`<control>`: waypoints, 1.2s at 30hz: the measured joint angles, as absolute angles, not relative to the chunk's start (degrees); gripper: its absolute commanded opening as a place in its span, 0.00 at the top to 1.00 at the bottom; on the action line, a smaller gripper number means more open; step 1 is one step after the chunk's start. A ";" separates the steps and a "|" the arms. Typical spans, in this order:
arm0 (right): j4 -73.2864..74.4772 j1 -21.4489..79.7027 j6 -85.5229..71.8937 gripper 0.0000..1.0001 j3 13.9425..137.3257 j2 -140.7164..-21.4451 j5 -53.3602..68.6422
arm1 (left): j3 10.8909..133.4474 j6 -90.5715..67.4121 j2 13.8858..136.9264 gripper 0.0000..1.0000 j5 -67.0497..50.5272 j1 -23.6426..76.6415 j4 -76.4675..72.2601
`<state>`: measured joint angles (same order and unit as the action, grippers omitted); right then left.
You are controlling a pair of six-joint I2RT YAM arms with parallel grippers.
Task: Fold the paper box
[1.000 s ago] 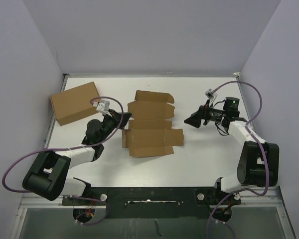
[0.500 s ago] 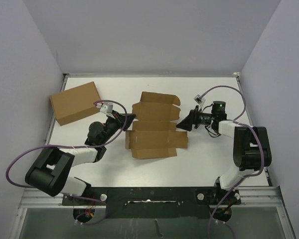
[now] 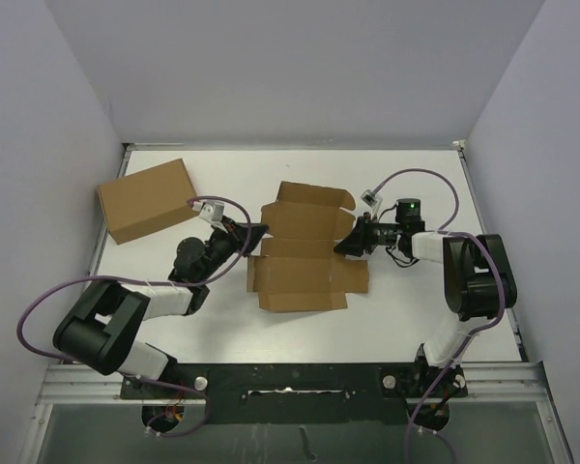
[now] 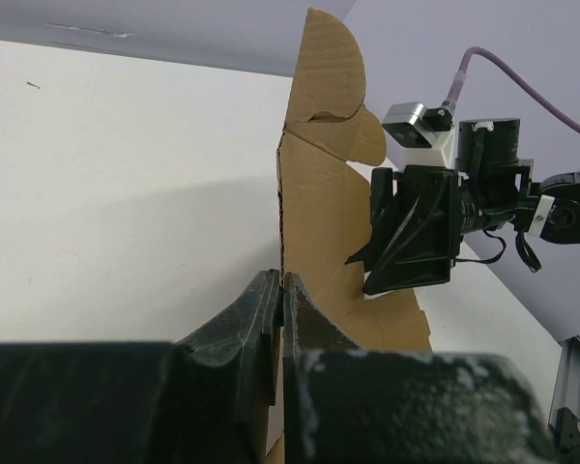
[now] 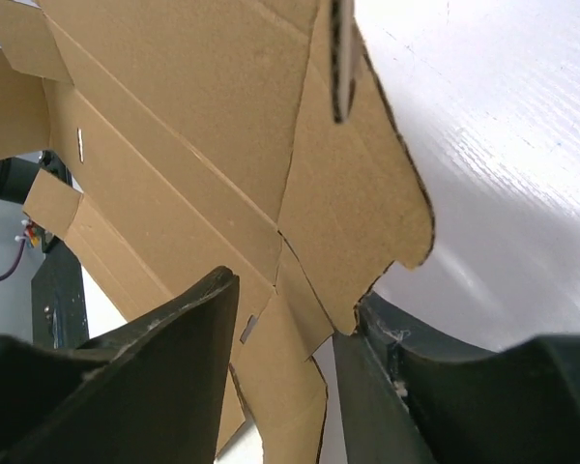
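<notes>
Left gripper (image 3: 255, 233) pinches the paper box (image 3: 304, 280) at its left edge; right gripper (image 3: 342, 246) straddles the right flap, apparently unclamped.

Bright even light, soft shadows (glare on the table (image 5: 503, 145)).

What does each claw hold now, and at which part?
Left claw pinches the paper box at its left edge; right claw straddles the right edge, jaws not closed.
</notes>
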<state>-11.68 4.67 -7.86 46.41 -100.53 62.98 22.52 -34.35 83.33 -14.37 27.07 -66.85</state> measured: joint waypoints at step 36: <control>10.24 4.58 13.43 1.00 53.43 -92.92 64.14 | 29.04 -29.32 63.33 0.04 -30.30 9.50 -30.13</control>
<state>10.24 4.58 13.43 53.43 -92.92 64.14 29.04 -29.32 63.33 -30.30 9.50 -30.13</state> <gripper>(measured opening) 0.042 0.948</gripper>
